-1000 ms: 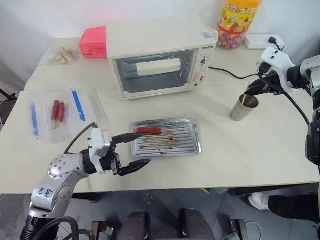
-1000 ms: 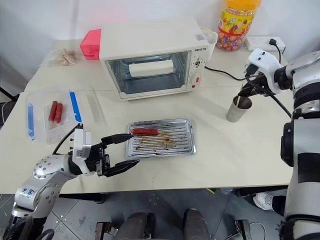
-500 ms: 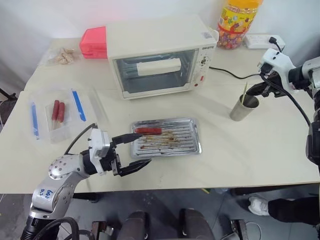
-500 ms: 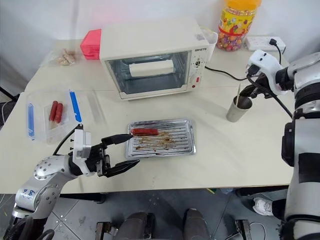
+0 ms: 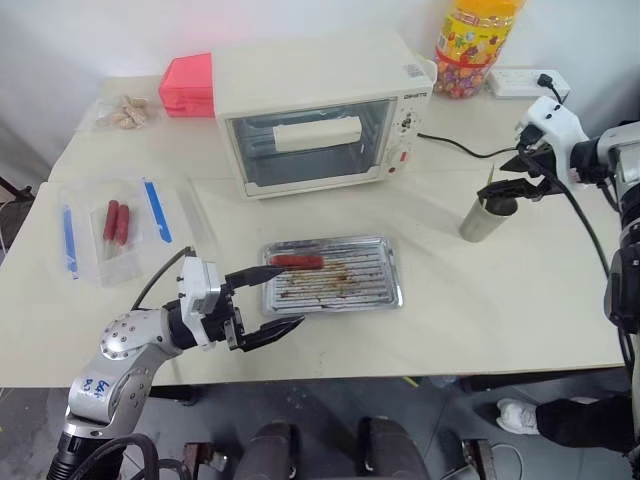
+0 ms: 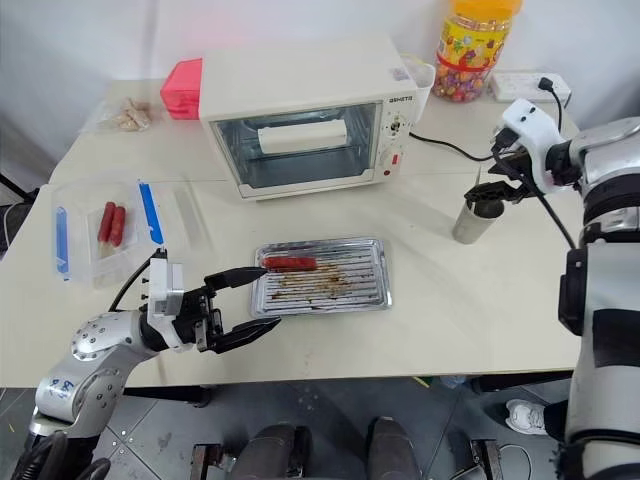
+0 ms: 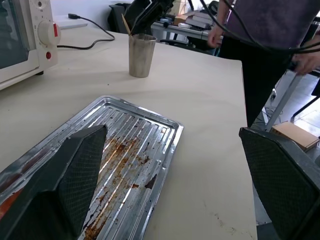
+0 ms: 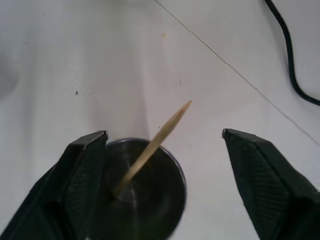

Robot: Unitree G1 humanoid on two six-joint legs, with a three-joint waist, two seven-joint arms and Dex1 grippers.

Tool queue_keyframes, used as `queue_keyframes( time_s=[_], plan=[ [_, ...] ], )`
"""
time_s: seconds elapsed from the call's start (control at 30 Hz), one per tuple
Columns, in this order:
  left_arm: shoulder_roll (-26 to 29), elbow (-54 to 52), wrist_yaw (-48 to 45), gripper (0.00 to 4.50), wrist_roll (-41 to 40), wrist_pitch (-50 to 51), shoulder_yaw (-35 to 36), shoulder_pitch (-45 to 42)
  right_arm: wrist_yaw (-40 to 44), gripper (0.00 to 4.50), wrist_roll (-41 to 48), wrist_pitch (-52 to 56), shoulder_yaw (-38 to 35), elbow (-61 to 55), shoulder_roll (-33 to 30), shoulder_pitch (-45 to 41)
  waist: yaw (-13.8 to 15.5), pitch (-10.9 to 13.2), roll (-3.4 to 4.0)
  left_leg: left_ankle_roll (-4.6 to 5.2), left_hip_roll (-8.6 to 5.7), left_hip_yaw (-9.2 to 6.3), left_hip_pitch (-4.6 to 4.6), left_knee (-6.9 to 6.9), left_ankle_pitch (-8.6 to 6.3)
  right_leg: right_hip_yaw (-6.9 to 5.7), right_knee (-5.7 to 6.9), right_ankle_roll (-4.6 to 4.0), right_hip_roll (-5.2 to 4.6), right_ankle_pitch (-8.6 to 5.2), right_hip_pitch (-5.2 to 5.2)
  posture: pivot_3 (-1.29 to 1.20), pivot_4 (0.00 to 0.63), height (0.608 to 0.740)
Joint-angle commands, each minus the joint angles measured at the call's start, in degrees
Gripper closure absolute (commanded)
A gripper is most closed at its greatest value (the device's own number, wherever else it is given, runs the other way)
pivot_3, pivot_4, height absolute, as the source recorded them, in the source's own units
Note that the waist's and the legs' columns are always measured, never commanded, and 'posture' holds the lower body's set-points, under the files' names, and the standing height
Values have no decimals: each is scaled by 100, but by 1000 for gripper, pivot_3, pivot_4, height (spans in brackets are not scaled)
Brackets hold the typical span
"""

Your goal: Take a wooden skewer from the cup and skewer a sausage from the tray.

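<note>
The steel cup (image 5: 487,219) stands at the table's right, with one wooden skewer (image 8: 155,145) leaning in it, its tip poking above the rim. My right gripper (image 5: 512,190) hovers just over the cup, open, its fingers on either side of the skewer and touching nothing. The metal tray (image 5: 375,290) lies at the table's middle front, with the sausage (image 5: 296,261) at its far left corner. My left gripper (image 5: 290,297) is open and level at the tray's left end, the upper finger reaching just short of the sausage.
A toaster oven (image 5: 315,110) stands behind the tray, with a pink box (image 5: 187,85) to its left. A candy jar (image 5: 475,45) and power strip (image 5: 525,80) sit at the back right. A plastic box (image 5: 115,225) with two sausages lies at left. A person (image 7: 260,30) stands beyond the cup.
My right gripper, shut at the cup's mouth before, has opened wide above it. The skewer now leans free in the cup. The left arm has not moved.
</note>
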Motion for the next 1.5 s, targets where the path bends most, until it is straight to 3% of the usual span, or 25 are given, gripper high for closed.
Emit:
queue_keyframes(
  time_s=[0.03, 0.17, 0.43, 0.83, 1.17, 1.33, 1.5],
  plan=[
    [-5, -191, 16, 0, -2, -98, 52, 49, -22, 690, 85, 33, -94, -117, -63, -25, 3, 0, 0, 0, 0, -1, 0, 0, 0, -1, 1, 0, 0, 0, 0, 0, 150, 740],
    [12, -174, 16, 0, -6, -93, 77, 31, -140, 1640, 120, 73, -145, -117, -50, -45, 3, 0, 0, 0, -1, -1, 0, 1, 0, 0, 0, 0, -1, 0, 0, 0, 150, 740],
    [-6, -158, 20, 0, 10, -100, 46, 15, 113, 4456, 98, 138, -128, -138, -80, -176, 2, 0, 0, 0, 0, 0, 0, 0, 0, 1, 1, 0, 0, 0, 0, 0, 150, 740],
    [-29, -153, 37, 0, 31, -108, 17, 15, 591, 4456, 234, 402, -233, -190, -319, -607, 7, 0, 0, 0, 0, -1, 0, 0, 0, 1, 1, 0, 0, 0, 0, 0, 150, 740],
    [-2, -106, -31, 0, 34, -192, 86, 81, 1570, 4456, 524, 824, -375, -350, -763, -1202, 8, 1, 1, 0, -1, 2, 0, 0, 0, 4, 0, 0, -1, 0, 0, 0, 150, 740],
    [82, -98, -95, 0, -167, -172, 389, 253, 2205, 4456, 1080, 1286, -649, -519, -793, -1432, 9, 2, 3, 0, 1, 2, 1, -2, 0, 4, -1, 0, 1, 0, -1, 0, 150, 740],
    [211, -27, -60, 0, -368, 8, 799, 379, 2299, 4456, 2378, 2083, -406, -1453, -729, -838, 10, 2, 3, 0, 3, 2, 1, -2, 0, 4, 0, 0, 0, 0, -1, 0, 150, 740]
  ],
)
